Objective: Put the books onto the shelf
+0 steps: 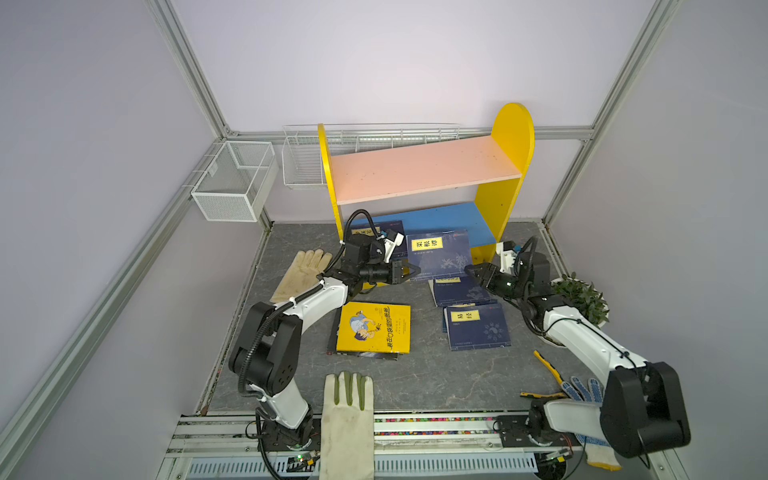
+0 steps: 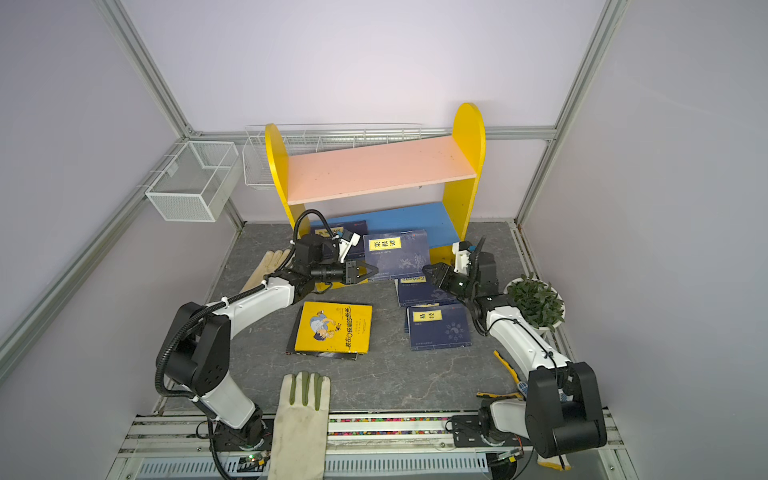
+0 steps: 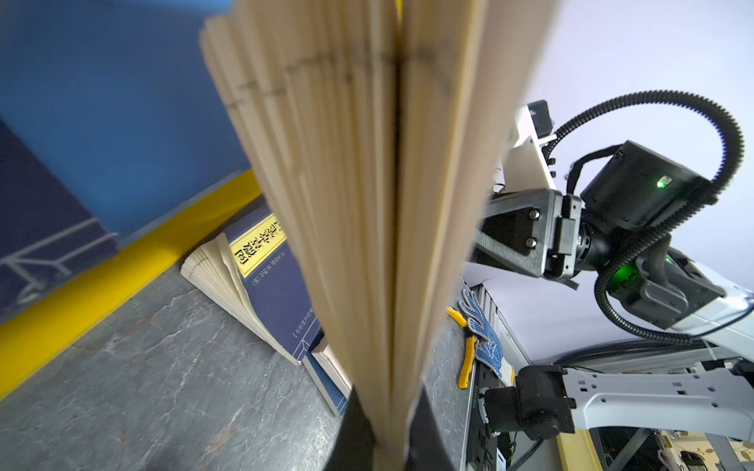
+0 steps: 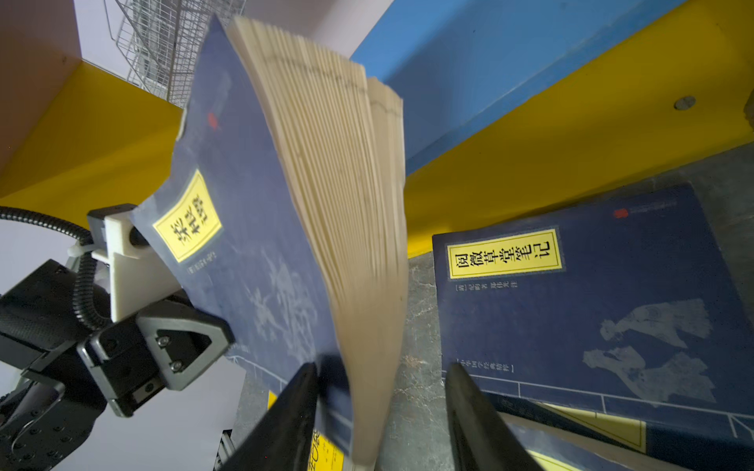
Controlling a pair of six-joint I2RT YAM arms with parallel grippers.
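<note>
A navy book (image 1: 438, 253) (image 2: 395, 253) with a yellow label stands tilted in the air in front of the shelf (image 1: 424, 170) (image 2: 374, 170). My left gripper (image 1: 411, 272) (image 3: 387, 407) is shut on its left edge, with the fanned pages (image 3: 367, 163) between the jaws. My right gripper (image 1: 471, 270) (image 4: 379, 371) is open at the book's right corner (image 4: 245, 244), jaws apart around it. On the table lie at least three more navy books (image 1: 461, 291) (image 1: 478, 328) and a yellow book (image 1: 374, 328) on top of a dark one. Another navy book (image 1: 395, 232) rests on the shelf's blue lower board (image 1: 449, 220).
Gloves lie at the left (image 1: 303, 274), front middle (image 1: 347, 419) and front right (image 1: 582, 388). A potted plant (image 1: 582, 297) stands right of my right arm, with yellow pliers (image 1: 548, 365) in front of it. White wire baskets (image 1: 235, 178) hang on the back-left wall.
</note>
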